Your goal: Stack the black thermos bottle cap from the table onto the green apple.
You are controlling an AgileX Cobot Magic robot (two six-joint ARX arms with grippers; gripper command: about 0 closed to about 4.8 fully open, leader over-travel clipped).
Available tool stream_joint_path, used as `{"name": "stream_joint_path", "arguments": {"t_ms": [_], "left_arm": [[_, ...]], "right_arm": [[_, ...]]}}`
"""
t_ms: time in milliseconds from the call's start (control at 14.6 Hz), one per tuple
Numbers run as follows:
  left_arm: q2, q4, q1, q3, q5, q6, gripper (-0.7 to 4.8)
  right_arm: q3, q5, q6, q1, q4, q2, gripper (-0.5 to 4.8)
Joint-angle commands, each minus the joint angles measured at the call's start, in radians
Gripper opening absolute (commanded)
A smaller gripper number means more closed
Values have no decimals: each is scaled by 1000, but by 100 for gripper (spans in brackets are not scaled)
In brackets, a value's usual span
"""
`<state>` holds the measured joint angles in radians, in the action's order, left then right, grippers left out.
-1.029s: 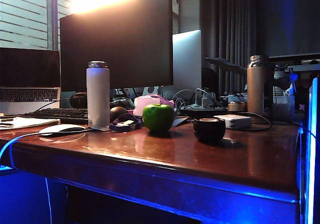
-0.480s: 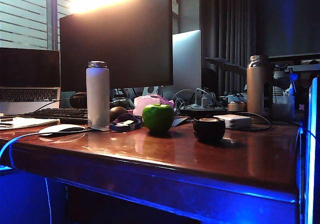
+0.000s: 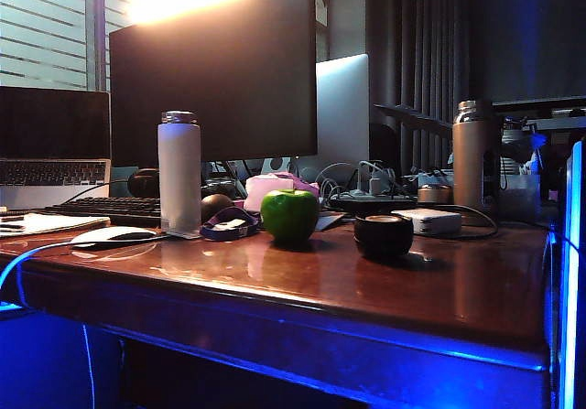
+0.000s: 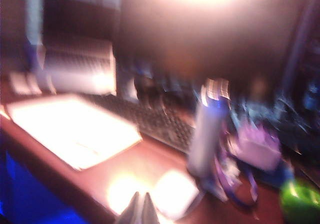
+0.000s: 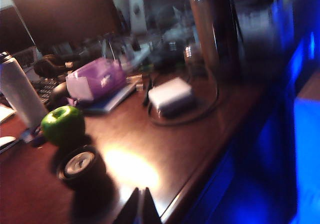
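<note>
The black thermos bottle cap [image 3: 383,235] [image 5: 80,167] sits on the table [image 3: 302,285] with its tan face up, just right of the green apple [image 3: 289,215] [image 5: 63,125] [image 4: 300,202]. Neither arm shows in the exterior view. My right gripper [image 5: 140,200] is shut and empty, hovering over the table's front edge, a short way from the cap. My left gripper [image 4: 140,205] is also shut with nothing in it, above the front left of the table near a white mouse [image 4: 175,194]. The left wrist view is heavily blurred.
A white bottle [image 3: 179,173] and a purple strap [image 3: 229,226] stand left of the apple. A pink box [image 3: 277,188], a white adapter with cable [image 3: 427,220], a tan thermos [image 3: 470,156], a keyboard [image 3: 110,209], monitors and a laptop crowd the back.
Nothing on the table has moved in the exterior view. No arm has entered that view.
</note>
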<state>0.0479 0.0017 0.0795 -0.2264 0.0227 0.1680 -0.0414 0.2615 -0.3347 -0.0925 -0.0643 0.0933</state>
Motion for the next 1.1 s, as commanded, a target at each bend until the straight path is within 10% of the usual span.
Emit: {"name": "stream_joint_path", "arguments": {"t_ms": [69, 549, 755, 1098], "left_arm": [[236, -59, 0, -236, 35, -124, -4], [945, -591, -3, -1077, 717, -289, -4], [1052, -790, -37, -1260, 721, -343, -4], [1158, -1004, -204, -1341, 339, -470, -4]], "right_arm": [[-103, 4, -25, 1, 15, 72, -2], [-409, 140, 179, 1, -71, 542, -1], [-520, 262, 191, 10, -71, 776, -1], [-676, 212, 363, 185, -68, 1068, -1]]}}
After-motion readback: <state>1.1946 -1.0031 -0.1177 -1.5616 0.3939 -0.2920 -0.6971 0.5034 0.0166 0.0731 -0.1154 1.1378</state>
